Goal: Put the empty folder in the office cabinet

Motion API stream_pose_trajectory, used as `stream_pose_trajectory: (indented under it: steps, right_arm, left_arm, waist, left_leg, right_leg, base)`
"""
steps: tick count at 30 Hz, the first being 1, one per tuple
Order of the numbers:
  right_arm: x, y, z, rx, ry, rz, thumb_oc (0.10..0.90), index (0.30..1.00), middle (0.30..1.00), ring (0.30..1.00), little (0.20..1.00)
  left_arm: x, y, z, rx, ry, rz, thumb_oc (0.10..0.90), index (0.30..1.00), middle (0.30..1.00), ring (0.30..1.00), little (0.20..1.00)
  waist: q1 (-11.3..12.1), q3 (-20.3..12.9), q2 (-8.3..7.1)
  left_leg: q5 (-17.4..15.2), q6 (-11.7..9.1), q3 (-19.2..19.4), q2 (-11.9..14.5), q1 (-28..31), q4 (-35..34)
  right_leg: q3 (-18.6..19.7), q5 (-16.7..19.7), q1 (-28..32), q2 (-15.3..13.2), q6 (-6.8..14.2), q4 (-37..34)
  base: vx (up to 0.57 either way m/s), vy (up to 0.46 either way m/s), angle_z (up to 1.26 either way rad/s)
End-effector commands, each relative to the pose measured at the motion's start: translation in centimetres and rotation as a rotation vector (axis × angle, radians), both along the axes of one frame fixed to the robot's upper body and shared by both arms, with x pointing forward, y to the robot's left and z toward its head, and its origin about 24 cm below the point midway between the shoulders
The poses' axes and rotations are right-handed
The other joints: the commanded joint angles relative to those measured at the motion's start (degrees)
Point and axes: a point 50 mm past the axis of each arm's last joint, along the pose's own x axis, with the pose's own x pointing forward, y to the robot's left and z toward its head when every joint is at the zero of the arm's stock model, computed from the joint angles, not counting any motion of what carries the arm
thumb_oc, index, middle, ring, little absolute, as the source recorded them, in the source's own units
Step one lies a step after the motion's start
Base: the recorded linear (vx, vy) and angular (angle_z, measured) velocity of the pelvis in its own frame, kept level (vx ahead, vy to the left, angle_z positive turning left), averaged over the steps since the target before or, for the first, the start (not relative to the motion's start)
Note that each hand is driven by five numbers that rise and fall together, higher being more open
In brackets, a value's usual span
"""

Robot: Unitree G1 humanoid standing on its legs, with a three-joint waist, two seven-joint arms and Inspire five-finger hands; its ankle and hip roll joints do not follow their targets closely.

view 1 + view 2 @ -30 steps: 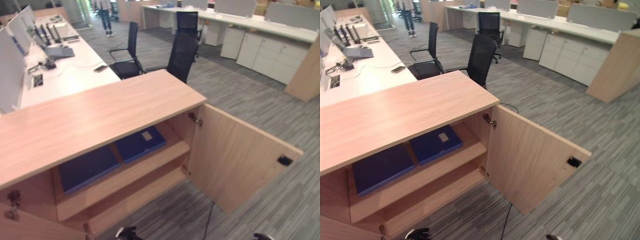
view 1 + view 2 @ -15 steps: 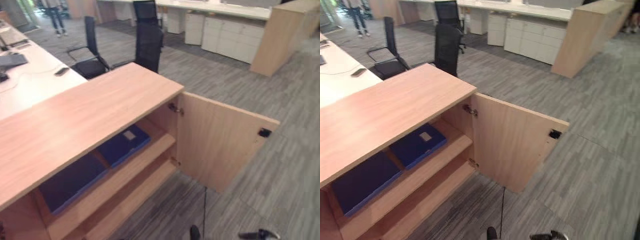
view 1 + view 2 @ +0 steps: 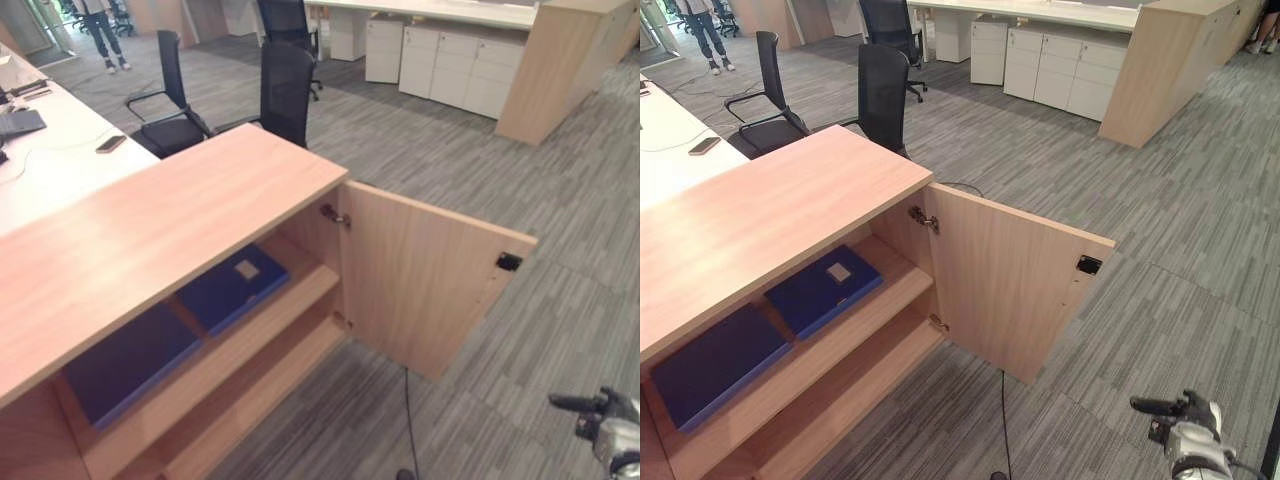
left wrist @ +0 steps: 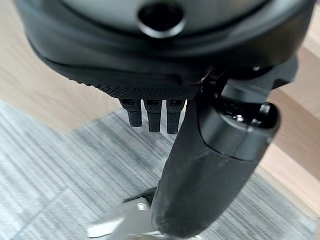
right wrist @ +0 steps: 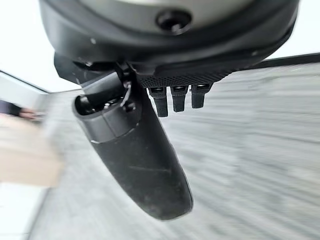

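A: Head views first. Where are the folders?

B: The office cabinet (image 3: 190, 215) stands with its door (image 3: 425, 285) swung wide. Two blue folders lie flat on the upper shelf (image 3: 855, 335): the folder with a pale label (image 3: 823, 288) sits near the hinge side, and the plain folder (image 3: 708, 362) lies beside it, further toward the robot's left. They lie near each other; I cannot tell whether their edges touch.

A: And the hands in those views?

B: The right hand (image 3: 1188, 425) shows low at the right, over the grey carpet (image 3: 480, 170), well apart from the door. A dark finger points toward the cabinet. It touches nothing.

A: Left wrist view?

B: The left hand (image 4: 150, 112) has fingertips (image 4: 152, 119) showing short below the palm and the thumb (image 4: 210, 170) standing straight out. Nothing lies between them. Wood and carpet sit behind it.

A: Right wrist view?

B: Same posture: thumb (image 5: 135, 160) extended, fingers relaxed, hand empty, carpet beyond.

A: Surroundings?

B: Two black office chairs (image 3: 285, 90) behind the cabinet, a white desk (image 3: 60, 165) to the left, and a person's legs (image 3: 105, 30) far off.
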Motion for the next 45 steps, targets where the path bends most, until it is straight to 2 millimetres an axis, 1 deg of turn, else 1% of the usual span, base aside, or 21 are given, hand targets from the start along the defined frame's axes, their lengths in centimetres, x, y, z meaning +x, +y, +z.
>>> stream_pose_trajectory:
  steps: [1, 5, 10, 13, 15, 17, 21, 27, 28, 29, 30, 32, 33, 35, 36, 38, 39, 41, 42, 43, 45]
  right_arm:
    - [4.3, -0.6, 4.8, -0.127, -0.166, 0.081, 0.8, 0.9, 0.9, 0.9, 0.9]
    - [7.0, -0.1, 8.0, -0.16, -0.287, 0.153, 0.8, 0.9, 0.9, 0.9, 0.9]
    - [9.5, 1.4, 10.2, -0.129, -0.408, 0.233, 0.8, 0.9, 0.9, 0.9, 0.9]
    - [11.7, 4.0, 11.6, -0.046, -0.538, 0.358, 0.8, 0.9, 0.9, 0.9, 0.9]
    - [12.0, 4.5, 11.7, -0.021, -0.559, 0.377, 0.8, 0.9, 0.9, 0.9, 0.9]
    - [13.2, 6.8, 12.1, 0.083, -0.643, 0.456, 0.8, 0.9, 0.9, 0.9, 0.9]
    - [14.2, 8.8, 12.9, 0.175, -0.732, 0.51, 0.8, 0.9, 0.9, 0.9, 0.9]
    - [16.4, 14.6, 16.3, 0.407, -0.991, 0.662, 0.8, 0.9, 0.9, 0.9, 0.9]
    - [16.4, 14.6, 16.3, 0.407, -0.991, 0.662, 0.8, 0.9, 0.9, 0.9, 0.9]
    - [16.6, 16.4, 17.2, 0.482, -1.065, 0.711, 0.8, 0.9, 0.9, 0.9, 0.9]
    - [16.6, 16.4, 17.2, 0.482, -1.065, 0.711, 0.8, 0.9, 0.9, 0.9, 0.9]
    - [16.0, 20.6, 17.9, 0.627, -1.148, 0.85, 0.8, 0.9, 0.9, 0.9, 0.9]
    - [16.0, 20.6, 17.9, 0.627, -1.147, 0.849, 0.8, 0.9, 0.9, 0.9, 0.9]
    - [15.1, 23.3, 18.0, 0.719, -1.182, 0.936, 0.8, 0.9, 0.9, 0.9, 0.9]
    - [13.5, 26.5, 17.8, 0.81, -1.185, 1.059, 0.8, 0.9, 0.9, 0.9, 0.9]
    - [11.1, 30.1, 16.9, 0.957, -1.152, 1.181, 0.8, 0.9, 0.9, 0.9, 0.9]
    - [11.1, 30.1, 16.9, 0.957, -1.151, 1.18, 0.8, 0.9, 0.9, 0.9, 0.9]
    - [8.2, 33.7, 14.4, 1.096, -1.012, 1.298, 0.8, 0.9, 0.9, 0.9, 0.9]
    - [7.5, 34.6, 13.1, 1.149, -0.949, 1.305, 0.8, 0.9, 0.9, 0.9, 0.9]
    - [7.5, 34.6, 13.1, 1.15, -0.949, 1.305, 0.8, 0.9, 0.9, 0.9, 0.9]
    - [5.6, 36.7, 10.4, 1.251, -0.803, 1.32, 0.8, 0.9, 0.9, 0.9, 0.9]
  left_arm:
    - [0.0, 0.6, 0.1, 0.019, 0.018, 0.023, 0.8, 0.9, 0.9, 0.9, 0.9]
    - [-0.3, 0.7, 0.1, 0.02, 0.028, 0.024, 0.8, 0.9, 0.9, 0.9, 0.9]
    - [-0.7, 1.1, 0.1, 0.025, 0.042, 0.039, 0.8, 0.9, 0.9, 0.9, 0.9]
    - [-1.5, 1.3, 0.1, 0.029, 0.065, 0.057, 0.8, 0.9, 0.9, 0.9, 0.9]
    - [-1.6, 1.4, 0.1, 0.028, 0.069, 0.061, 0.8, 0.9, 0.9, 0.9, 0.9]
    - [-2.0, 1.3, 0.1, 0.02, 0.085, 0.064, 0.8, 0.9, 0.9, 0.9, 0.9]
    - [-2.2, 1.2, 0.1, 0.011, 0.097, 0.062, 0.8, 0.9, 0.9, 0.9, 0.9]
    - [-2.5, 1.3, 0.1, 0.012, 0.12, 0.058, 0.8, 0.9, 0.9, 0.9, 0.9]
    - [-2.5, 1.4, 0.1, 0.012, 0.12, 0.058, 0.8, 0.9, 0.9, 0.9, 0.9]
    - [-2.6, 1.3, 0.1, 0.012, 0.127, 0.061, 0.8, 0.9, 0.9, 0.9, 0.9]
    - [-2.6, 1.4, 0.1, 0.013, 0.127, 0.062, 0.8, 0.9, 0.9, 0.9, 0.9]
    - [-2.6, 1.3, 0.0, 0.01, 0.136, 0.058, 0.8, 0.9, 0.9, 0.9, 0.9]
    - [-2.6, 1.3, 0.0, 0.01, 0.137, 0.058, 0.8, 0.9, 0.9, 0.9, 0.9]
    - [-2.7, 1.2, 0.0, 0.01, 0.143, 0.06, 0.8, 0.9, 0.9, 0.9, 0.9]
    - [-2.8, 1.1, 0.0, 0.004, 0.146, 0.057, 0.8, 0.9, 0.9, 0.9, 0.9]
    - [-2.8, 0.9, -0.1, -0.003, 0.149, 0.056, 0.8, 0.9, 0.9, 0.9, 0.9]
    - [-2.9, 0.9, -0.1, -0.003, 0.149, 0.056, 0.8, 0.9, 0.9, 0.9, 0.9]
    - [-2.4, 0.5, -0.2, -0.014, 0.128, 0.051, 0.8, 0.9, 0.9, 0.9, 0.9]
    - [-2.1, 0.3, -0.2, -0.019, 0.117, 0.051, 0.8, 0.9, 0.9, 0.9, 0.9]
    - [-2.1, 0.3, -0.2, -0.019, 0.117, 0.051, 0.8, 0.9, 0.9, 0.9, 0.9]
    - [-1.5, -0.2, -0.3, -0.027, 0.093, 0.044, 0.8, 0.9, 0.9, 0.9, 0.9]
  waist:
    - [1.0, -3.11, -2.18]
    - [1.23, -3.43, -2.07]
    - [1.56, -3.63, -1.99]
    - [1.85, -4.03, -1.91]
    - [1.92, -4.14, -1.9]
    - [2.24, -4.59, -1.96]
    - [2.43, -4.9, -1.95]
    - [2.94, -5.95, -2.09]
    - [2.93, -5.95, -2.09]
    - [3.0, -6.15, -2.13]
    - [2.99, -6.15, -2.14]
    - [3.07, -6.24, -2.21]
    - [3.05, -6.27, -2.22]
    - [3.0, -6.36, -2.2]
    - [2.91, -6.38, -2.18]
    - [2.81, -6.46, -2.16]
    - [2.79, -6.49, -2.15]
    - [2.72, -6.43, -2.06]
    - [2.72, -6.39, -2.07]
    - [2.72, -6.39, -2.07]
    - [2.74, -6.16, -1.94]
  left_leg:
    - [-5.71, -0.48, -4.45, -2.65, -0.69, -0.32]
    - [-5.66, -0.89, -4.63, -2.24, -0.52, -0.32]
    - [-5.62, -1.1, -4.7, -2.01, -0.37, -0.32]
    - [-5.63, -1.31, -4.66, -1.89, -0.14, -0.32]
    - [-5.68, -1.33, -4.65, -1.86, -0.04, -0.32]
    - [-5.73, -1.46, -4.61, -1.75, 0.2, -0.32]
    - [-5.82, -1.54, -4.51, -1.72, 0.31, -0.32]
    - [-6.01, -1.67, -4.28, -1.68, 0.65, -0.32]
    - [-6.01, -1.67, -4.28, -1.68, 0.65, -0.32]
    - [-6.07, -1.7, -4.22, -1.64, 0.7, -0.32]
    - [-6.07, -1.7, -4.22, -1.64, 0.71, -0.32]
    - [-6.08, -1.72, -4.05, -1.66, 0.73, -0.32]
    - [-6.09, -1.72, -4.06, -1.66, 0.74, -0.32]
    - [-6.09, -1.71, -3.88, -1.65, 0.76, -0.32]
    - [-6.08, -1.69, -3.65, -1.67, 0.77, -0.32]
    - [-6.06, -1.67, -3.49, -1.66, 0.73, -0.32]
    - [-6.07, -1.67, -3.51, -1.66, 0.74, -0.32]
    - [-6.03, -1.63, -3.45, -1.73, 0.66, -0.32]
    - [-6.0, -1.6, -3.46, -1.77, 0.63, -0.32]
    - [-6.0, -1.6, -3.46, -1.77, 0.63, -0.32]
    - [-5.93, -1.55, -3.61, -1.8, 0.46, -0.32]
  right_leg:
    - [-0.09, -4.1, -1.75, -0.03, 3.03, 1.88]
    - [-0.2, -4.3, -1.19, 0.54, 2.69, 1.14]
    - [-0.19, -4.39, -0.75, 0.89, 2.47, 0.56]
    - [-0.27, -4.64, -0.23, 1.05, 2.32, 0.35]
    - [-0.31, -4.72, 0.02, 1.09, 2.28, 0.3]
    - [-0.4, -4.83, 0.41, 1.18, 2.13, 0.12]
    - [-0.36, -4.88, 0.53, 1.2, 2.07, 0.02]
    - [-0.21, -4.98, 0.79, 1.12, 2.02, 0.02]
    - [-0.21, -4.99, 0.8, 1.12, 2.02, 0.02]
    - [-0.22, -4.96, 0.82, 1.08, 2.01, 0.02]
    - [-0.22, -4.96, 0.83, 1.08, 2.01, 0.02]
    - [-0.14, -4.81, 0.79, 0.99, 1.98, 0.02]
    - [-0.15, -4.82, 0.8, 0.99, 1.98, 0.02]
    - [-0.09, -4.71, 0.75, 0.92, 1.94, 0.02]
    - [0.01, -4.58, 0.62, 0.92, 1.89, 0.02]
    - [0.0, -4.43, 0.54, 0.82, 1.83, 0.02]
    - [-0.01, -4.44, 0.55, 0.82, 1.83, 0.02]
    - [0.01, -4.32, 0.43, 0.67, 1.73, 0.02]
    - [0.03, -4.26, 0.43, 0.63, 1.68, 0.02]
    - [0.03, -4.26, 0.43, 0.63, 1.68, 0.02]
    - [-0.1, -4.21, 0.27, 0.51, 1.64, 0.02]
  base:
    - [0.04, -0.062, 0.01]
    - [0.03, -0.026, 0.01]
    - [0.01, -0.008, 0.0]
    - [0.01, -0.004, 0.0]
    - [0.0, 0.0, 0.0]
    - [0.02, -0.006, 0.0]
    - [0.0, 0.0, 0.0]
    - [0.01, 0.004, -0.07]
    - [0.0, 0.003, -0.07]
    - [0.0, 0.001, -0.06]
    - [0.0, 0.005, -0.04]
    - [0.0, 0.003, -0.02]
    - [-0.01, 0.004, -0.09]
    - [-0.01, 0.006, -0.09]
    - [-0.01, 0.007, -0.08]
    - [-0.01, 0.007, -0.14]
    - [-0.01, 0.008, -0.23]
    - [-0.01, 0.021, -0.18]
    - [-0.01, 0.02, -0.09]
    - [-0.01, 0.014, -0.1]
    - [-0.02, 0.03, -0.18]
